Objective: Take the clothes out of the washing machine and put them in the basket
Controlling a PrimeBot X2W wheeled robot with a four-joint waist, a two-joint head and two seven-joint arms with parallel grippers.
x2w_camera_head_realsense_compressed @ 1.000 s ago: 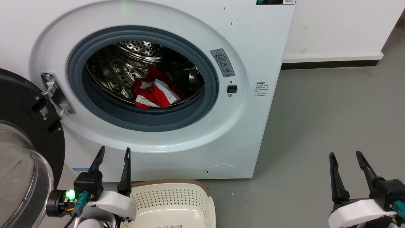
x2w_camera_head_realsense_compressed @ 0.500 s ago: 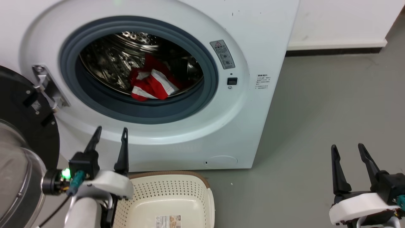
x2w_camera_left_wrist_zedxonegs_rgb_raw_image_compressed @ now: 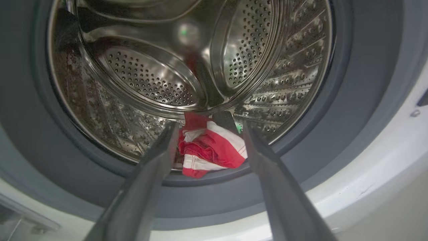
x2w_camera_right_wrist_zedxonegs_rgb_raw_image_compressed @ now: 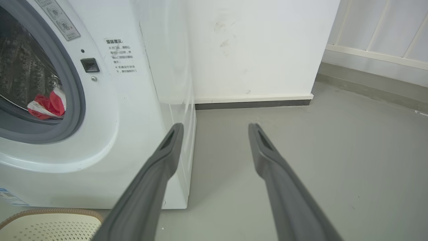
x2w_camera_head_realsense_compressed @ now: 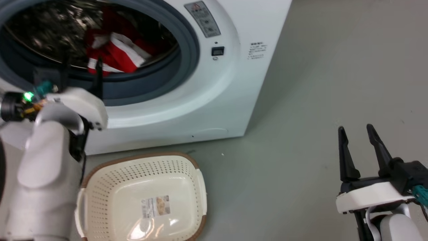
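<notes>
Head view: the camera had tilted since half a second back, so ignore the frame shift. The real change was the left gripper [x2w_camera_head_realsense_compressed: 82, 55], forward from in front of the large white front-loading washing machine [x2w_camera_head_realsense_compressed: 214, 100] to its grey rubber ring [x2w_camera_head_realsense_compressed: 189, 57], fingers apart, empty. Reads as reach under way, nothing extracted yet. Low cream perforated plastic basket [x2w_camera_head_realsense_compressed: 140, 156] sat on the grey floor [x2w_camera_head_realsense_compressed: 301, 100] just in front of the machine, empty. Right gripper [x2w_camera_head_realsense_compressed: 355, 127] idle over the floor, well to the right, fingers apart. Left wrist view: crumpled red-and-white cloth garment [x2w_camera_left_wrist_zedxonegs_rgb_raw_image_compressed: 210, 150] lay at the front of the perforated steel drum [x2w_camera_left_wrist_zedxonegs_rgb_raw_image_compressed: 150, 77], framed between the fingertips, apparently untouched. Right wrist view: same garment seen inside the ring. Count: one machine, one basket, one visible garment, two grippers
</notes>
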